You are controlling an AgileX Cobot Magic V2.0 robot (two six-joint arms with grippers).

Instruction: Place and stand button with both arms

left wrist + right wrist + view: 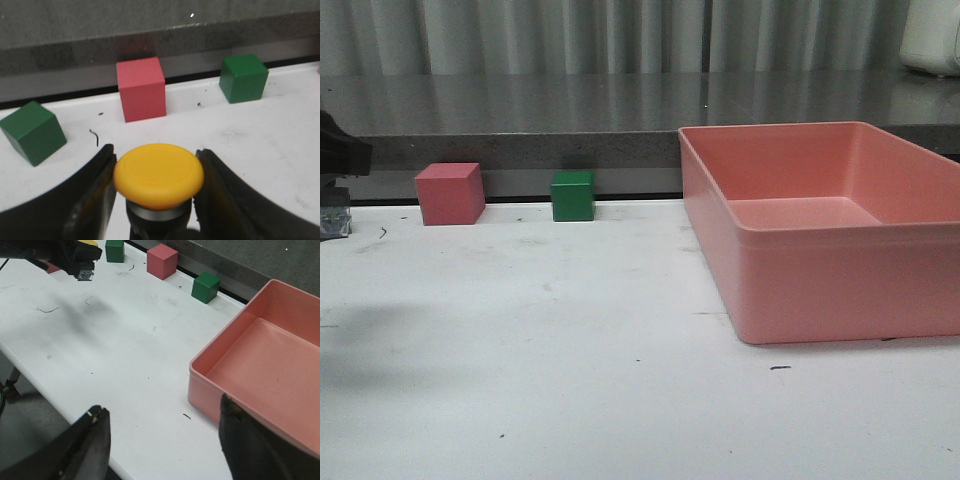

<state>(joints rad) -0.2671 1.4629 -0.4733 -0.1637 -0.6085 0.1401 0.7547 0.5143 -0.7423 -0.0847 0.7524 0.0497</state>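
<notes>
Grey curtain and a dark ledge behind a scuffed white surface (570, 340). Pink cube (450, 193) and green cube (573, 196) along the far edge, a second green cube (33, 132) further left in the left wrist view. Large pink bin (920, 290) on the right, nothing visible inside.

Button (159, 175) held at the far left of the surface, clamped by the left gripper (155, 192): jaws pressed to either side just under the yellow cap, collar between the fingers, contact block hanging down below them. Long axis therefore across the gripper's reach, cap pointing up above the gripper. From the right wrist view, held clear above the surface, contact block end showing beneath the black arm.

Right gripper (162, 440) well apart from it, near the bin's front corner, jaws wide apart and holding nothing.

Likely next: right arm crossing leftward to the button, or the left arm bringing it to the middle.
</notes>
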